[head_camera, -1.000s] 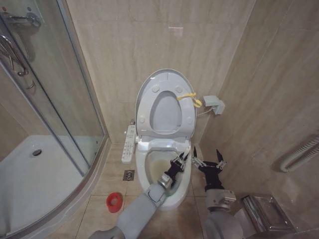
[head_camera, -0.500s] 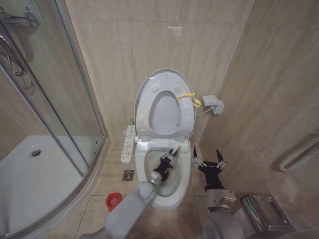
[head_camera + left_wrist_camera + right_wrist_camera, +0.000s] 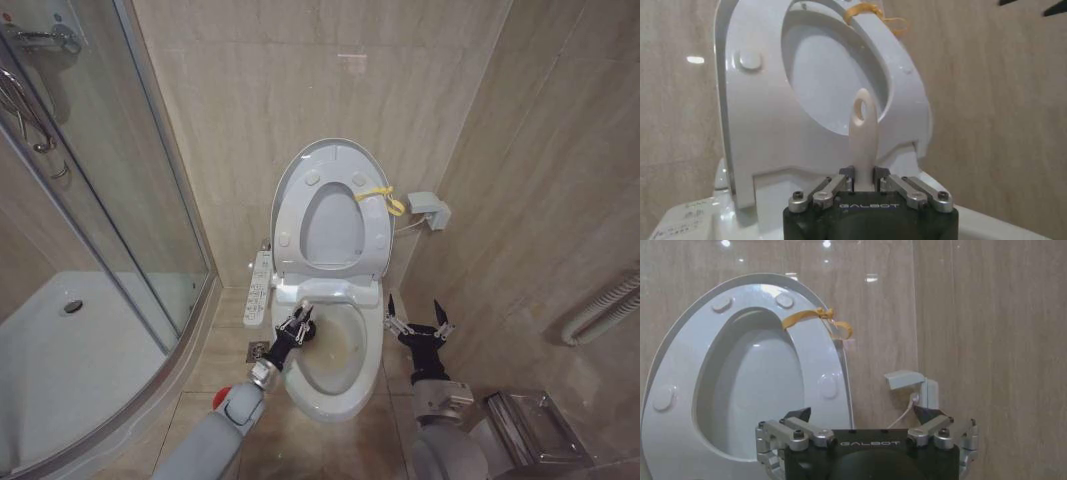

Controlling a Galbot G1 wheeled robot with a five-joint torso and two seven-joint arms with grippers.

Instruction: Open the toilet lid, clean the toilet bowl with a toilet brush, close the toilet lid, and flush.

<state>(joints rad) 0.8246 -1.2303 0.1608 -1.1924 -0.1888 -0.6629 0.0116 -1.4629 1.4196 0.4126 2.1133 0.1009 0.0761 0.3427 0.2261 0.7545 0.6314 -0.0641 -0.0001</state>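
A: where's the toilet brush [image 3: 861, 131]?
B: pinched upright in the left gripper [image 3: 297, 321], at the toilet bowl [image 3: 340, 345] left rim. Toilet lid [image 3: 330, 205] stands up against the wall.
A: other one?
B: right gripper [image 3: 420, 322] spread, beside the bowl.

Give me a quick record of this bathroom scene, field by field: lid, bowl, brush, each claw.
lid: toilet lid raised upright against the wall, seat up with it
bowl: toilet bowl open, brownish staining inside
brush: toilet brush handle clamped in the left claw
left claw: left claw at the bowl's left rim, shut on the brush
right claw: right claw open, beside the bowl's right side, holding nothing
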